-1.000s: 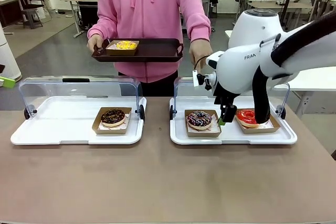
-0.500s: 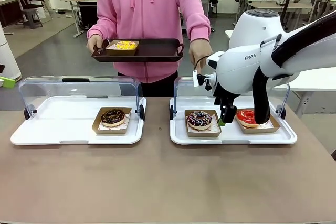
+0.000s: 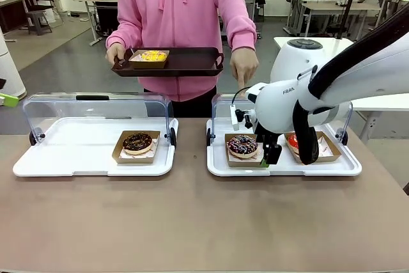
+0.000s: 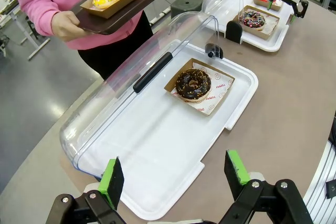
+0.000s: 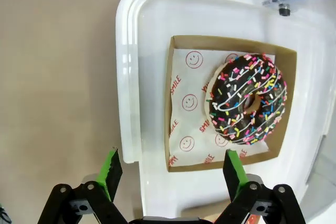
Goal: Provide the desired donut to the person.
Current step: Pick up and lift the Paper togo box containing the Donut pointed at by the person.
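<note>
Chocolate-glazed donut with coloured sprinkles (image 3: 243, 145): lies in a brown square cardboard tray (image 5: 231, 43) inside the right white plastic display tray (image 3: 287, 169), on the brown tabletop (image 3: 192, 222).
Right gripper (image 3: 269, 156): jaws spread, empty, poised over that cardboard tray.
Left gripper (image 4: 176, 174): spread, empty.
Person in pink hoodie (image 3: 185, 17): opposite, holding a dark serving tray (image 3: 192, 62).

A brown table (image 3: 192, 222) with a plain matte top runs across the front view. Two white trays lie directly on it, side by side but apart, with a strip of tabletop between them: the left tray (image 3: 70, 150) and the right tray (image 3: 287, 171). Each has a clear lid, the left lid (image 3: 96, 112) and the right lid (image 3: 220, 108), standing up along its far edge on black hinges (image 3: 171, 136). Both trays sit toward the table's far side.
</note>
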Controlling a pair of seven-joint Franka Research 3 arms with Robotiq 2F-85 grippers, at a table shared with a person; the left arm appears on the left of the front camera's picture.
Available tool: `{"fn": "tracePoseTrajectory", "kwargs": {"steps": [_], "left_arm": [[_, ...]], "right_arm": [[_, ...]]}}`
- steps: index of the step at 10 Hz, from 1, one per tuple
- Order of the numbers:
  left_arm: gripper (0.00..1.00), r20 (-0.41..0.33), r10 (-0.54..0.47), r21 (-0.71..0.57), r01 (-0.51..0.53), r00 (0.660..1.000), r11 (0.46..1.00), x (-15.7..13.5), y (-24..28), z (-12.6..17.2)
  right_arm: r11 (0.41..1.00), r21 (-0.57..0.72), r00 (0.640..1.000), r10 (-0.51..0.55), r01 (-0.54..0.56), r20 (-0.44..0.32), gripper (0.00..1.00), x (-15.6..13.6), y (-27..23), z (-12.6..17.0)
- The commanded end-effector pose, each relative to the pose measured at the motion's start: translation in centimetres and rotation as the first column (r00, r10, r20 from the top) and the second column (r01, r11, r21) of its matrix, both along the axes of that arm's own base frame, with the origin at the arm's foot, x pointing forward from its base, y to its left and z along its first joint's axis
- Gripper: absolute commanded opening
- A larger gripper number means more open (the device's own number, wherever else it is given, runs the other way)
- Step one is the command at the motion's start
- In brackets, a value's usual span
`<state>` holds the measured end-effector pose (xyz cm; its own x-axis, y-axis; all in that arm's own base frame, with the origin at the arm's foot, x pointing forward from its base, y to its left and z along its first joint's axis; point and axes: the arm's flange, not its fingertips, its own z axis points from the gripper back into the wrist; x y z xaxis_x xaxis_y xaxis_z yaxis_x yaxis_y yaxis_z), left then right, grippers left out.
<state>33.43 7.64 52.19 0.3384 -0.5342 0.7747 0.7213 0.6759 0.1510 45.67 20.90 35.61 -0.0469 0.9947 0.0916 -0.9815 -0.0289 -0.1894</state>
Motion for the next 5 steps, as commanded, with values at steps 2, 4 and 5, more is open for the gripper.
{"fn": "tracePoseTrajectory", "kwargs": {"steps": [2, 4, 5], "left_arm": [[1.0, -0.009, 0.016, 0.007, -0.016, 1.0, 1.0, -0.37, -0.32, -0.37], [1.0, -0.009, 0.016, 0.007, -0.016, 1.0, 1.0, -0.37, -0.32, -0.37], [1.0, -0.009, 0.016, 0.007, -0.016, 1.0, 1.0, -0.37, -0.32, -0.37]], "right_arm": [[0.999, -0.028, 0.999, 0.044, -0.044, -0.008, 1.0, 0.69, -0.2, -0.77], [0.998, -0.019, 0.998, 0.054, -0.054, 0.03, 1.0, 0.86, -0.36, -0.89], [0.998, -0.021, 0.998, 0.054, -0.054, 0.023, 1.0, 0.87, -0.55, -0.88]]}}
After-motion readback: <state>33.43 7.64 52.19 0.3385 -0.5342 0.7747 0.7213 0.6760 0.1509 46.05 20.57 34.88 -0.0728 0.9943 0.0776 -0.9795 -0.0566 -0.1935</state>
